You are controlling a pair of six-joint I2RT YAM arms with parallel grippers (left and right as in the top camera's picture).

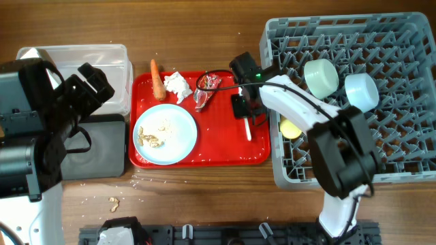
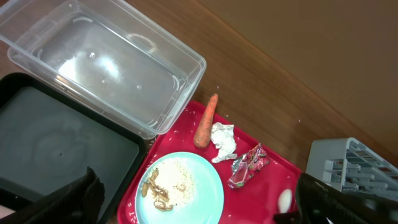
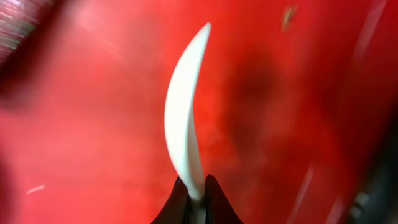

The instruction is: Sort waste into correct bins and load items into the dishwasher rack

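My right gripper (image 1: 244, 112) is low over the red tray's right side, shut on the white plastic spoon (image 3: 185, 124), whose end shows in the overhead view (image 1: 248, 132). The pale blue plate (image 1: 165, 134) with beige crumbs (image 1: 153, 138) lies on the tray. The carrot (image 1: 157, 79), crumpled tissue (image 1: 178, 85) and red-and-silver wrapper (image 1: 206, 89) lie along the tray's far edge. Two pale bowls (image 1: 321, 75) (image 1: 361, 90) and the yellow cup (image 1: 289, 127) sit in the grey rack (image 1: 402, 61). My left gripper (image 2: 193, 202) is open, high above the clear tub (image 1: 102, 58) and black tray (image 1: 102, 146).
The flat red tray (image 1: 225, 146) sits between the bins and the rack. Loose crumbs (image 1: 113, 203) lie on the wooden table near the front left. A black fixture (image 1: 225, 235) runs along the front edge.
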